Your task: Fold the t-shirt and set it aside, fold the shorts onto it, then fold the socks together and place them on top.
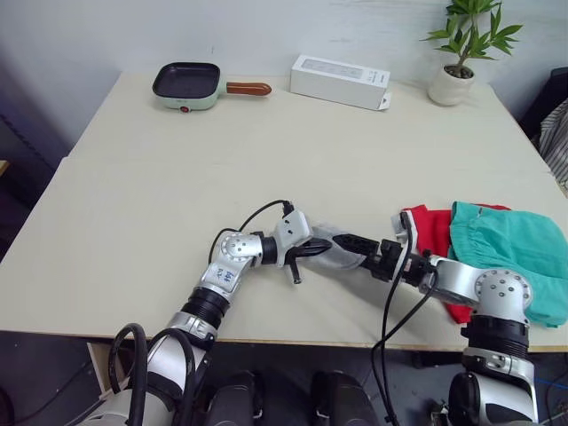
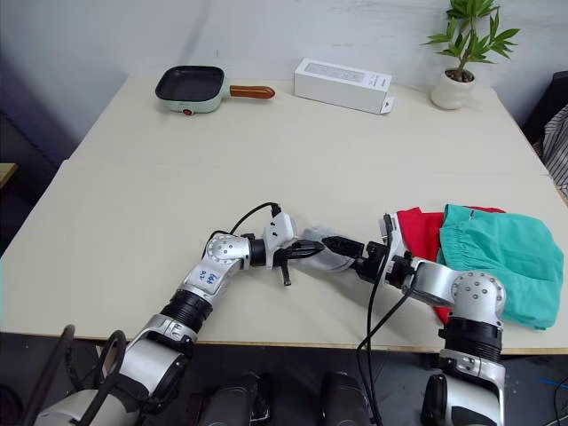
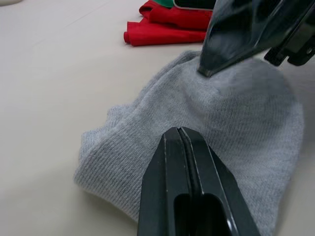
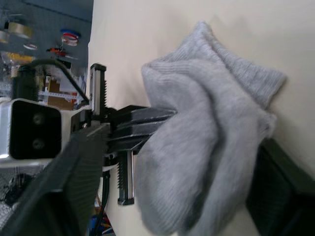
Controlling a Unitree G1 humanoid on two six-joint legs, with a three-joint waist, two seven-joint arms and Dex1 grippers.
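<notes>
At table [image 1: 177, 222] front edge, centre: the socks [image 2: 321, 251], light grey knit, lie bunched on the surface between both grippers. Left gripper [image 2: 306, 252] comes in from robot's left; in left wrist view its fingers [image 3: 189, 182] are pressed flat together, no gap, tips resting on/against the sock fabric [image 3: 216, 128]. No fabric seen between them. Right gripper [image 1: 351, 243] comes in from robot's right, black fingers spread wide w/ the sock bundle sitting between them; right wrist view shows one finger [image 4: 64, 182] on each side of the grey bundle [image 4: 206, 147], not closed on it. Same view shows left gripper's shut fingers meeting the bundle from the far side.

Robot's right, near front edge: the t-shirt [image 1: 429, 230], red, folded, flat on table. The shorts [image 1: 510, 253], teal, lie on top of it, covering most; red shows along the side toward centre and a bit at the front edge. Gathered waistband edge faces the socks. Stack is near the socks but apart, not touching.

Far side of table: small pan [image 1: 188, 85], pale green body, dark inside, brown handle; white oblong box [image 1: 340, 81]; potted plant [image 1: 463, 53] in white pot at far right corner. All well apart from the garments.
</notes>
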